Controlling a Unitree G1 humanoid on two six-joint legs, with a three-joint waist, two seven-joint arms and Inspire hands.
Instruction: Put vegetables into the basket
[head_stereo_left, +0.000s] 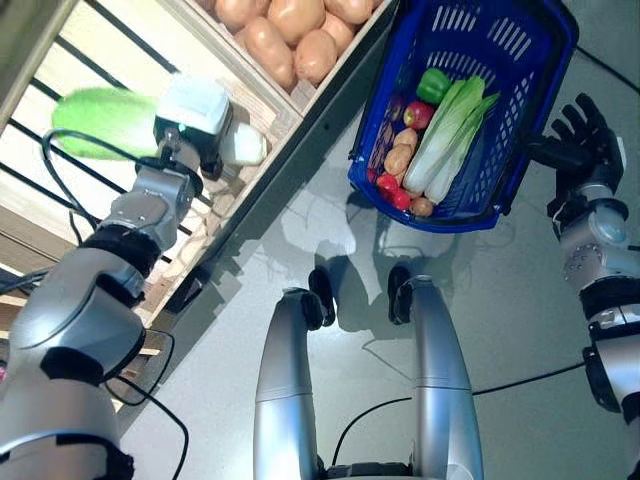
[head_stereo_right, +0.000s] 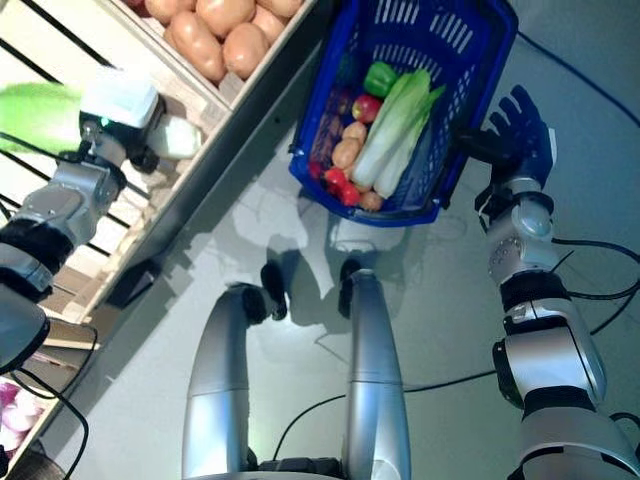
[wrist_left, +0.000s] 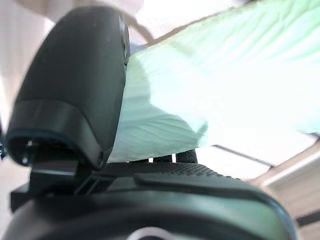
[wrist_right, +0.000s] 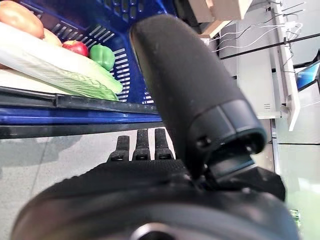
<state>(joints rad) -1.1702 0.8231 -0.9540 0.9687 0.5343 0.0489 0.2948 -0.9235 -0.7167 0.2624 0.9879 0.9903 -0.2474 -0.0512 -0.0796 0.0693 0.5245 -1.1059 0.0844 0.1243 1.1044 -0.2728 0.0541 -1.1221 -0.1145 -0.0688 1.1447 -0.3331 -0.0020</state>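
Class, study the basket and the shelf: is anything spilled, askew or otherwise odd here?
Nothing is spilled. The blue basket stands beside the open right hand, and the cabbage, peppers and potatoes inside have gathered at one end. The left hand grips a second cabbage at the shelf.

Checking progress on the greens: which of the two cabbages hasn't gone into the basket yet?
The napa cabbage over the slatted shelf, gripped in the left hand. The other cabbage already lies inside the blue basket among the smaller vegetables.
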